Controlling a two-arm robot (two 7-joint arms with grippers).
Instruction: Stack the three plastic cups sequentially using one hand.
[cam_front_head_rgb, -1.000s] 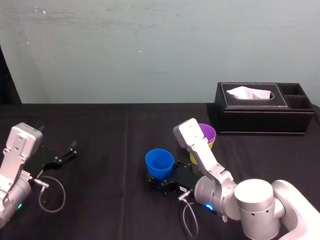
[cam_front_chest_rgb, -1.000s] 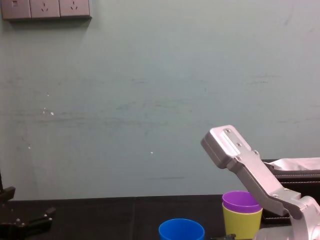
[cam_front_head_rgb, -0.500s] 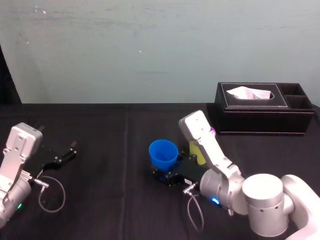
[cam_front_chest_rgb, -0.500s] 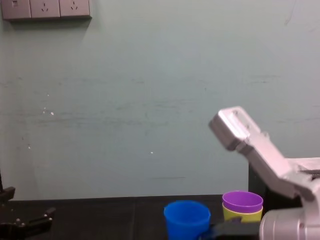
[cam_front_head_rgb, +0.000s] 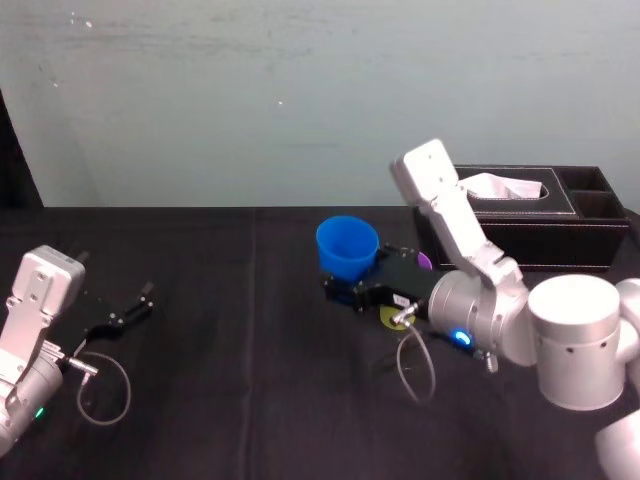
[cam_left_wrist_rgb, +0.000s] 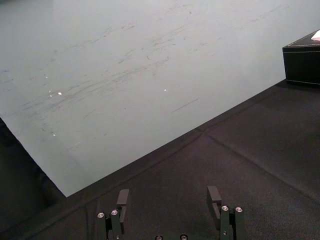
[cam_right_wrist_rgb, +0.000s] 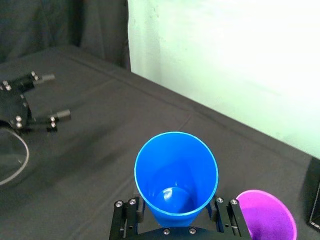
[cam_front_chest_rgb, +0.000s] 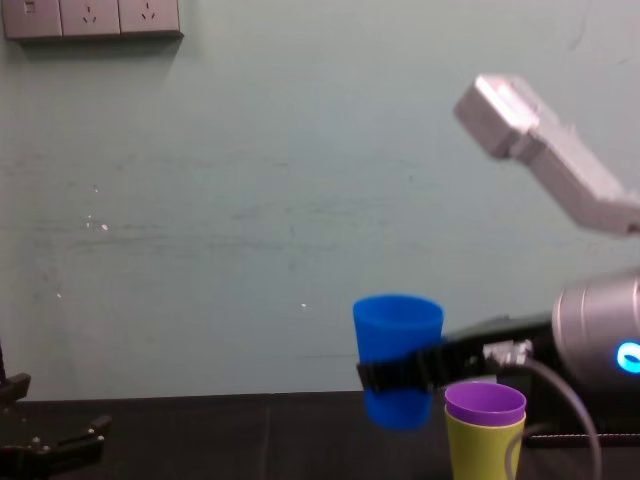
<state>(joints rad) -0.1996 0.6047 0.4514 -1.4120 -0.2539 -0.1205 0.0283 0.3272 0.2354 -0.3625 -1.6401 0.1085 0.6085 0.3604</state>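
My right gripper holds the blue cup clear of the black table. The jaws are clamped on the cup's lower wall, one finger on each side. The cup is upright, its mouth up and its long axis vertical, and the wrist view looks straight down into it.

The other two cups stand on the table as a nested pair, the purple cup sitting inside the yellow-green cup. From the jaws, that pair lies just beside them on the robot's right, and lower. In the wrist view the purple rim sits right next to the right-hand finger, apart from the blue cup.

From the chest view, the blue cup's base hangs near the level of the purple rim, or a little under it (I cannot tell how far in depth the two are apart). My judgement is that the coming move turns on this offset. The jaws need a little more height, then a short sideways shift to the robot's right until the two vertical axes line up, then a straight lowering. A tilt of the held cup would catch the purple rim and could tip the pair.

The black tissue box stands beyond the pair, farther from the jaws. My left gripper is held above the table well away on the left, its jaws apart and holding nothing.
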